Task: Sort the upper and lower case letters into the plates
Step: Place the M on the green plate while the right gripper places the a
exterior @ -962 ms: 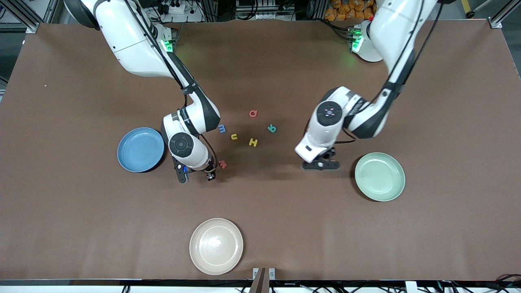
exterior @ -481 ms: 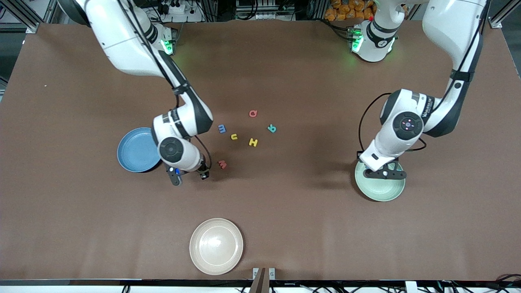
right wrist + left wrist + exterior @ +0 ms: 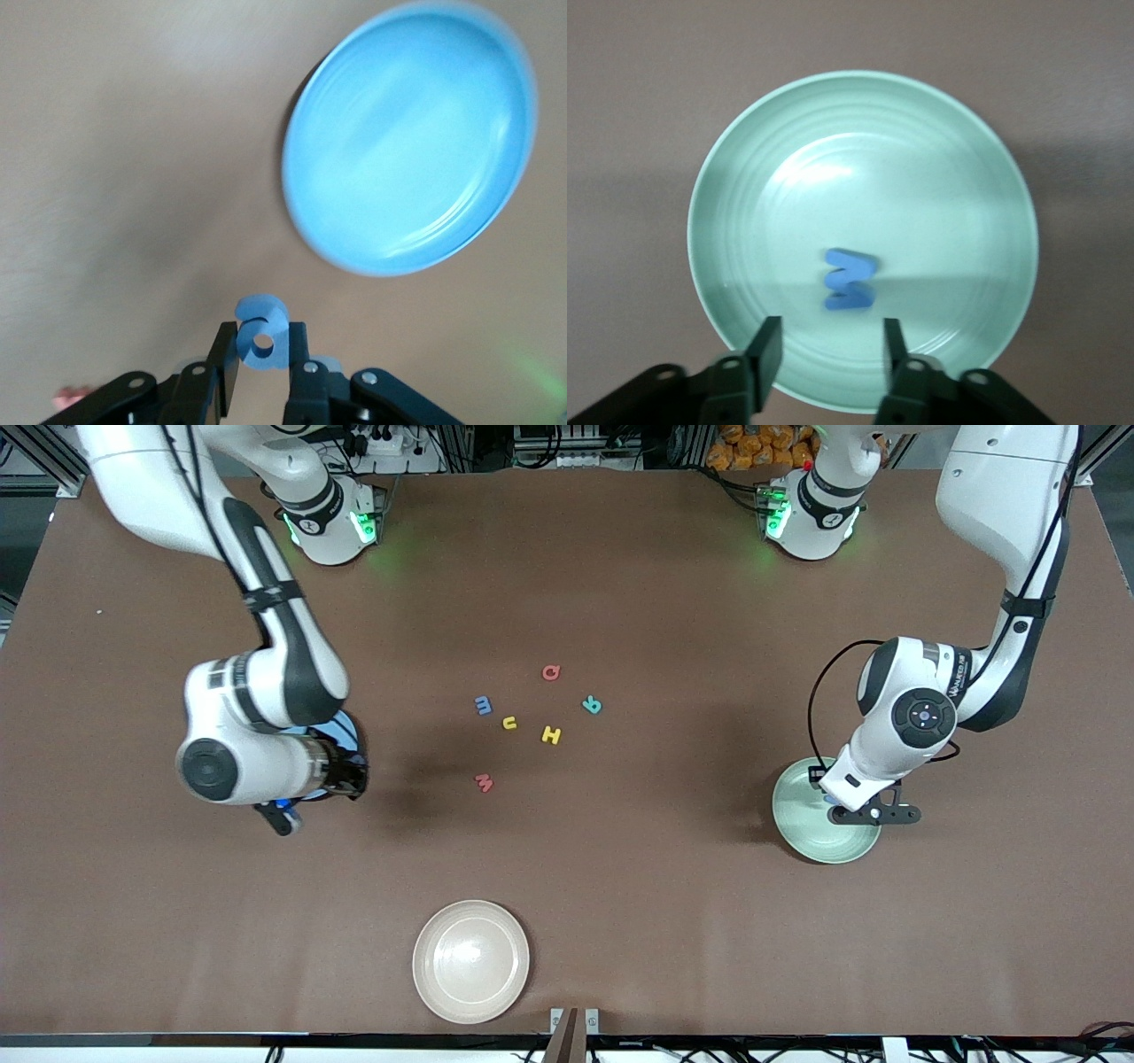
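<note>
Blue letter (image 3: 850,280) – mint plate (image 3: 744,177) only.

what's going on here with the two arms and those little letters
Two Franka arms are sorting toy letters into plates. The left gripper hangs over the mint green plate with its fingers open, and a blue letter lies in that plate. The right gripper is shut on another blue letter beside the blue plate, not yet over it. Six letters lie on the table between the plates, among them a yellow H. A cream plate sits nearest the front camera.
</note>
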`<state>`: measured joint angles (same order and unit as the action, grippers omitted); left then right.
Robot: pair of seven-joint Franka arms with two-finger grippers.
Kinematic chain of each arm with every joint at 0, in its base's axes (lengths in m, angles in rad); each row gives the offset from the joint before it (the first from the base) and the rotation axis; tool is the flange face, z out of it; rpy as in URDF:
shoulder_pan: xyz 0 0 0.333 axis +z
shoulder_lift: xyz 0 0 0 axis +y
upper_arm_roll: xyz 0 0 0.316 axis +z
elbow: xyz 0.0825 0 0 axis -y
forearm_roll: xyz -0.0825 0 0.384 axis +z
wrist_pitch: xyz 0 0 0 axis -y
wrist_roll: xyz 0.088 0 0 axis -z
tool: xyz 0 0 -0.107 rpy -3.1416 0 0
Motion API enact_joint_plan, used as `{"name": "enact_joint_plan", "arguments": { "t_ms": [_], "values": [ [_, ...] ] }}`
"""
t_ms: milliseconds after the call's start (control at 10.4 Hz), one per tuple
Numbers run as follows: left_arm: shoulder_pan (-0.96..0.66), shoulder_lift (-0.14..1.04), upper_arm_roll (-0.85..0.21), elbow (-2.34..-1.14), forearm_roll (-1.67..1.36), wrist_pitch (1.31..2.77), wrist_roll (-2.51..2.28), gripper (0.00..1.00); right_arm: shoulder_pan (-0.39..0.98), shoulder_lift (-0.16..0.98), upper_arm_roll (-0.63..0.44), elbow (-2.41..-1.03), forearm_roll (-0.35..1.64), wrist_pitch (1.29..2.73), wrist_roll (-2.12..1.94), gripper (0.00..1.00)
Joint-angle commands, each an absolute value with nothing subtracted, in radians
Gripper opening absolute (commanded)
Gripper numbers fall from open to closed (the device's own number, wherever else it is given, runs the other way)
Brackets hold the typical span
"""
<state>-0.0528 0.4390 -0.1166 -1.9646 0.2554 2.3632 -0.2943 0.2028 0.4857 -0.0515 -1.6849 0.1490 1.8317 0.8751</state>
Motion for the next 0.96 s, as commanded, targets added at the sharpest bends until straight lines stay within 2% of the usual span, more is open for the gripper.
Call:
{"name": "enact_joint_plan", "arguments": {
  "t_ms": [0, 192, 288, 385, 481, 673, 865],
  "values": [
    [-0.132, 0.416, -0.113, -1.963, 0.252, 2.361, -0.337, 1.00, 0.186, 0.414, -0.128, -1.833, 0.163, 1.864, 0.609, 0.00],
    [-0.228, 0.408, -0.124, -1.960, 0.197, 2.358, -0.514, 1.00, 0.183, 0.382, -0.178, -1.974, 0.164, 2.012, 0.439, 0.00],
    [-0.279, 0.394, -0.124, -1.960, 0.180, 2.352, -0.626, 1.00, 0.186, 0.387, -0.178, -2.002, 0.164, 2.060, 0.437, 0.00],
    [-0.319, 0.390, -0.132, -1.960, 0.140, 2.346, -0.726, 1.00, 0.186, 0.394, -0.178, -2.000, 0.166, 2.063, 0.437, 0.45],
    [-0.351, 0.394, -0.146, -1.959, 0.074, 2.345, -0.808, 1.00, 0.186, 0.394, -0.178, -1.997, 0.166, 2.059, 0.439, 0.99],
    [-0.440, 0.403, -0.170, -1.957, 0.019, 2.345, -0.981, 1.00, 0.192, 0.388, -0.178, -1.964, 0.170, 2.024, 0.455, 1.00],
    [-0.570, 0.466, -0.172, -1.877, 0.017, 2.345, -1.221, 1.00, 0.222, 0.408, -0.164, -1.843, 0.173, 1.932, 0.681, 1.00]
  ]
}}
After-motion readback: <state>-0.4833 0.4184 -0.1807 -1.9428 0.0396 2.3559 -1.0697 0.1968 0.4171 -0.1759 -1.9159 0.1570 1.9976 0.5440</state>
